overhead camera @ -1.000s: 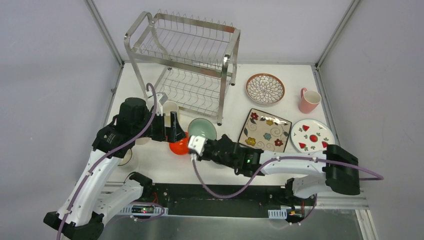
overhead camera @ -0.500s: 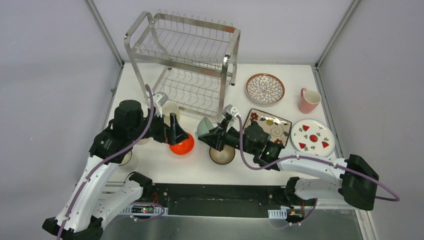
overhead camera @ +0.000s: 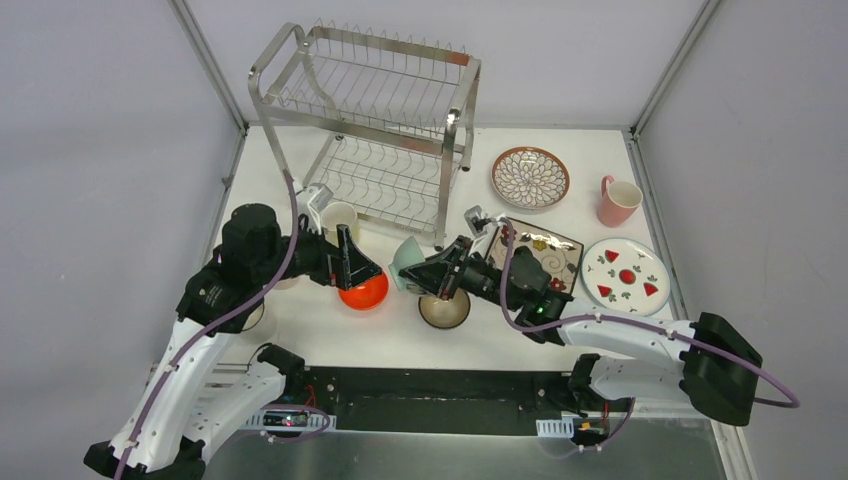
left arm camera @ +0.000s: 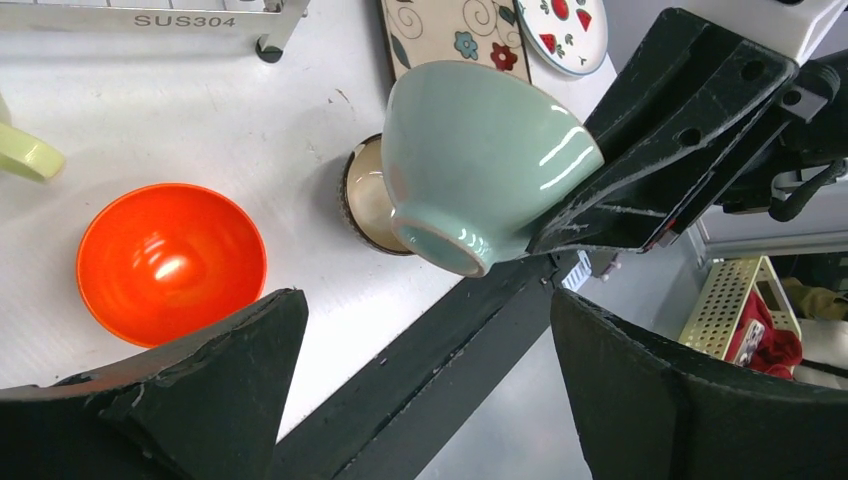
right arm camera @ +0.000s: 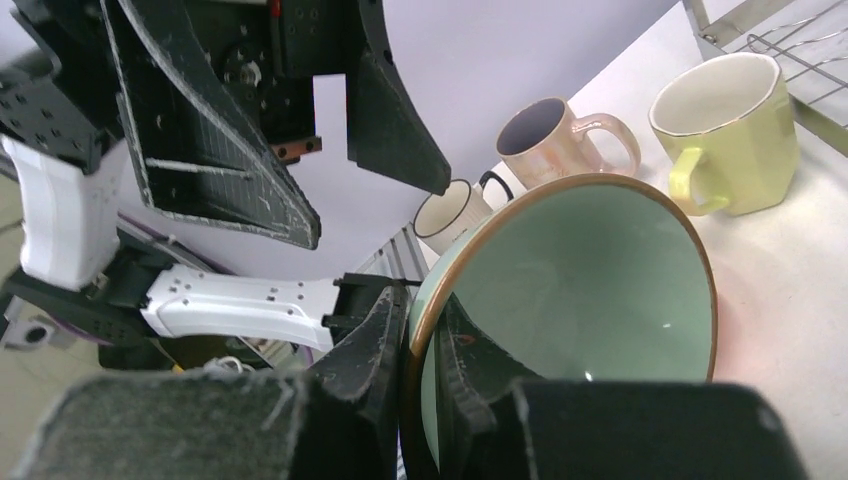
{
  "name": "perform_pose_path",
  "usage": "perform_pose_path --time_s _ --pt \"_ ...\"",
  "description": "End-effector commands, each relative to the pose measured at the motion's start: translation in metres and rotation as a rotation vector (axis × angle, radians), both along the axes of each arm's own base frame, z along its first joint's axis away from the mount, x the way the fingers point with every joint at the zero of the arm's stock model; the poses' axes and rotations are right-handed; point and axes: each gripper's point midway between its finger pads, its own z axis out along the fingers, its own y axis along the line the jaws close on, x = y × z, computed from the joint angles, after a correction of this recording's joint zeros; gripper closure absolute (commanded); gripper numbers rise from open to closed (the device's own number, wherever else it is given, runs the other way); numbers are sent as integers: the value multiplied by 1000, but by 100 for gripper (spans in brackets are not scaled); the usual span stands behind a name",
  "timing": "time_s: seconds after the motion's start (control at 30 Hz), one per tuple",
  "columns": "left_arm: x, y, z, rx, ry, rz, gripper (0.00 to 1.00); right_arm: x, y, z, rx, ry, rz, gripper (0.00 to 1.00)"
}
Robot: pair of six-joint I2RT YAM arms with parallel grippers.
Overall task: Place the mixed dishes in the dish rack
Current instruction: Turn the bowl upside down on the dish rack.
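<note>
mint bowl [right arm camera: 590,290], its rim between jaws of right claw [right arm camera: 425,340]

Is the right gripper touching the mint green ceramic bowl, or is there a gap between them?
Touching. The right wrist view shows the right gripper shut on the mint green ceramic bowl, with one finger on each side of its brown rim.

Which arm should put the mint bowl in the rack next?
Left. The right gripper is shut on the mint bowl at its rim, holding it off the table and out to the left gripper. The left gripper hangs open and empty by the orange bowl.
</note>
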Motion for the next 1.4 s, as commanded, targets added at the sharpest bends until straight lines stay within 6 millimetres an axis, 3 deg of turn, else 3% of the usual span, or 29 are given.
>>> perform_pose_path --time_s 0.0,0.1,0.27,0.37,0.6,0.77,1.1,1.37 --pt "1 -3 9 -39 -37 -8 5 12 -25 74 281 44 -110 100" --pt "2 -2 7 -54 -11 18 6 21 -31 72 307 83 -169 100" --pt "-12 -18 17 -115 15 -105 6 12 -36 88 369 49 -110 100" --pt "-25 -25 26 -122 -89 -251 4 14 -42 97 447 180 -90 100" --pt "-37 -30 45 -233 -314 -323 1 6 -48 122 563 391 79 100" --pt "-43 -42 48 -322 -194 -409 1 -4 -61 144 672 425 158 100" --pt "-37 -50 88 -610 -108 -396 1 -15 -96 187 857 397 200 100" --pt "-34 -48 106 -756 -60 -383 1 -13 -96 209 941 409 261 100"
